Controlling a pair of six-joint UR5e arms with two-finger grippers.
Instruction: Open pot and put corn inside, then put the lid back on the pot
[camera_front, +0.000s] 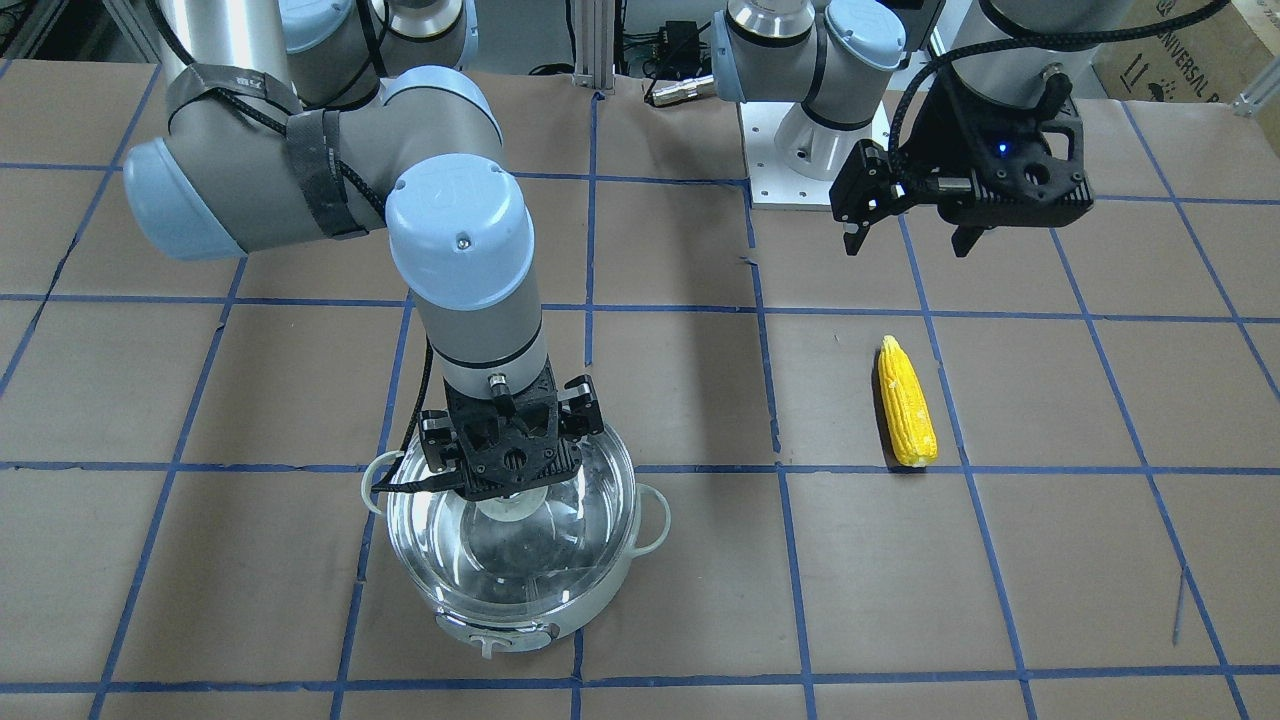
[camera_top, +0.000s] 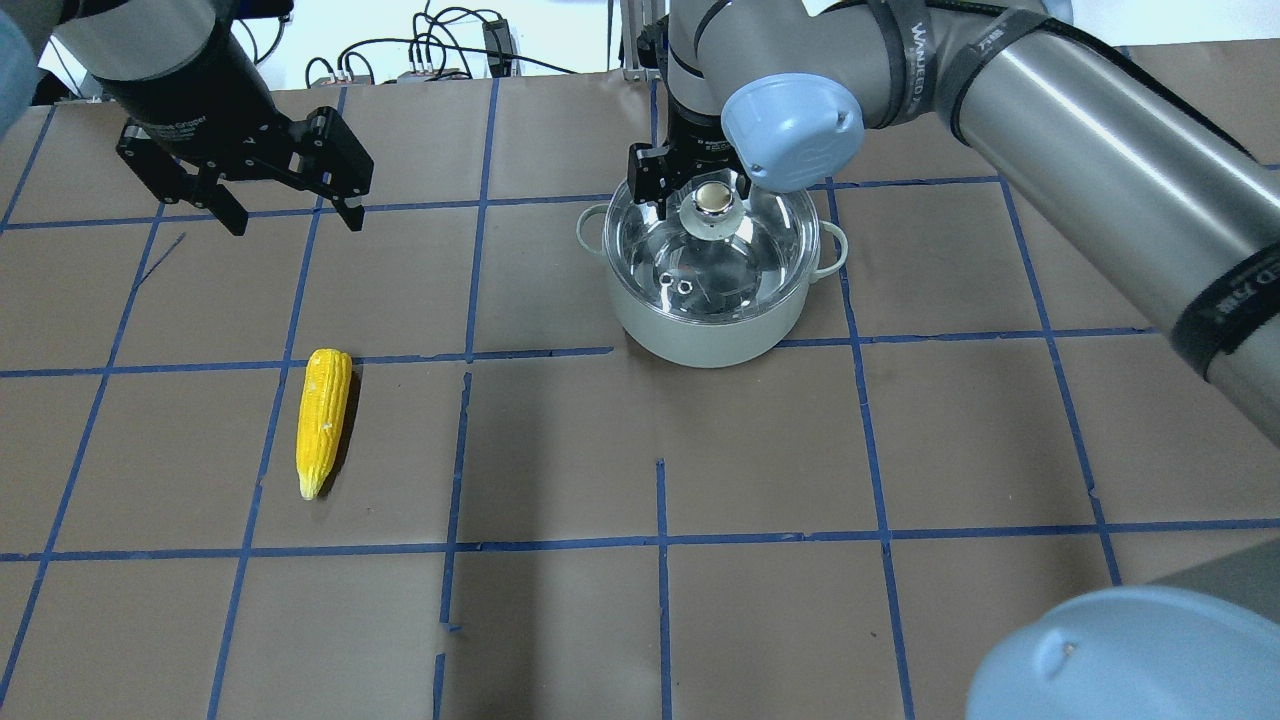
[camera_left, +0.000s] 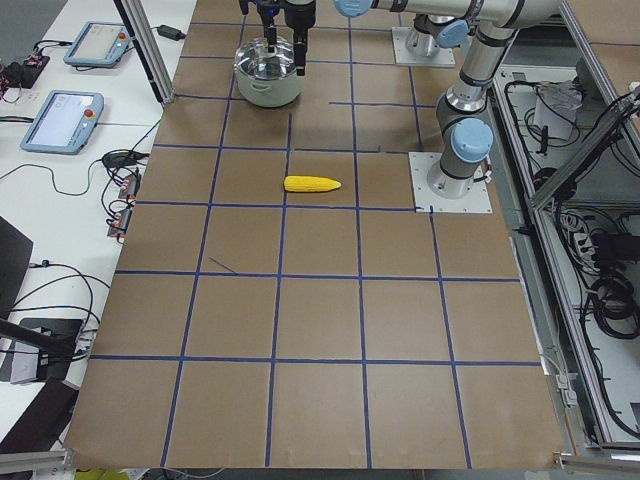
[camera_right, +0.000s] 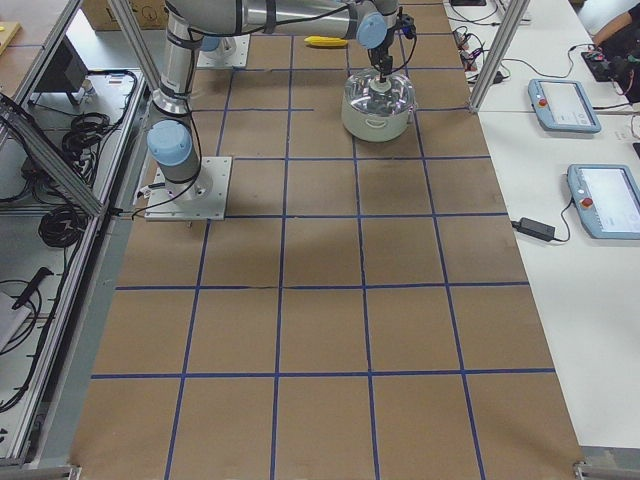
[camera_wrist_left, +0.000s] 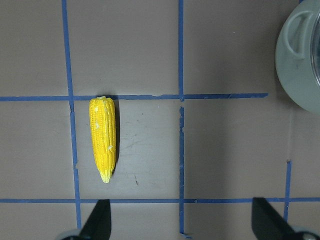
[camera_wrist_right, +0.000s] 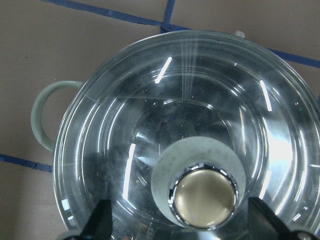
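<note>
The steel pot (camera_top: 700, 335) stands on the table with the glass lid (camera_top: 745, 270) on it; both show in the front view, pot (camera_front: 520, 615) and lid (camera_front: 560, 530). My right gripper (camera_top: 700, 197) is open and low over the lid, its fingers on either side of the knob (camera_wrist_right: 204, 197) without touching it. The yellow corn (camera_top: 323, 420) lies flat on the table, also seen in the left wrist view (camera_wrist_left: 102, 140). My left gripper (camera_top: 297, 225) is open and empty, hovering above the table near the corn.
Brown paper with a blue tape grid covers the table. The left arm's white base plate (camera_front: 800, 170) and cables (camera_top: 440, 50) are at the robot's side. Operator pendants (camera_left: 62, 118) lie on the side bench.
</note>
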